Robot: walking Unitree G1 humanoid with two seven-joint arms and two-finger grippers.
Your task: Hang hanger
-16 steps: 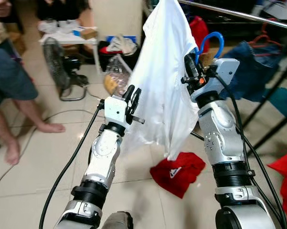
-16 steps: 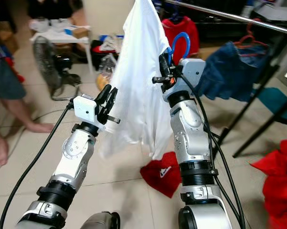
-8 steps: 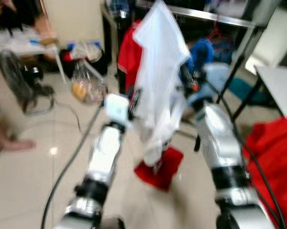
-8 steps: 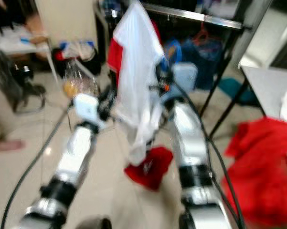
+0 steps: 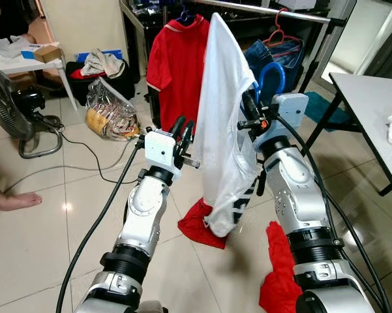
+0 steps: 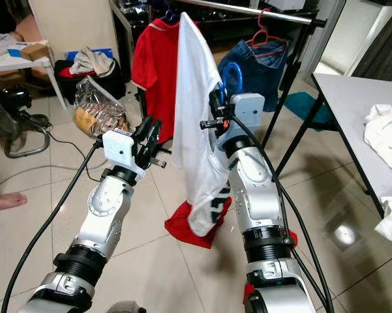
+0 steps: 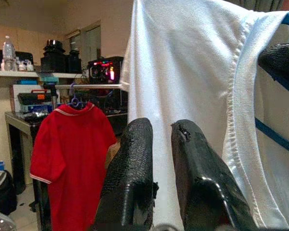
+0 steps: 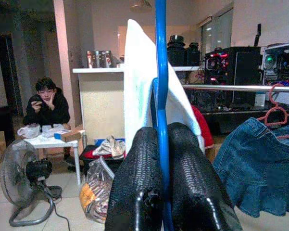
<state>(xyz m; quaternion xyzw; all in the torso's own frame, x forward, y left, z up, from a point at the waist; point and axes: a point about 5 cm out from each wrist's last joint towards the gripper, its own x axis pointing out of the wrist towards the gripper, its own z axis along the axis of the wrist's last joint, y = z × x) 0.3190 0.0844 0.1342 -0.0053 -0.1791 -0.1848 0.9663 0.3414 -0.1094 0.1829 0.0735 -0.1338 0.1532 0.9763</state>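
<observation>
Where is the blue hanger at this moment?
The blue hanger, carrying the white shirt, is clamped in the right gripper, held up in front of the red shirt on the metal rail.

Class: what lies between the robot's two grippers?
The white shirt hangs between the left gripper and right gripper, which clamps the blue hanger; the eye views show it.

Blue hanger [image 8: 160, 72], white shirt [image 5: 225, 124], red shirt [image 5: 176, 65]
</observation>
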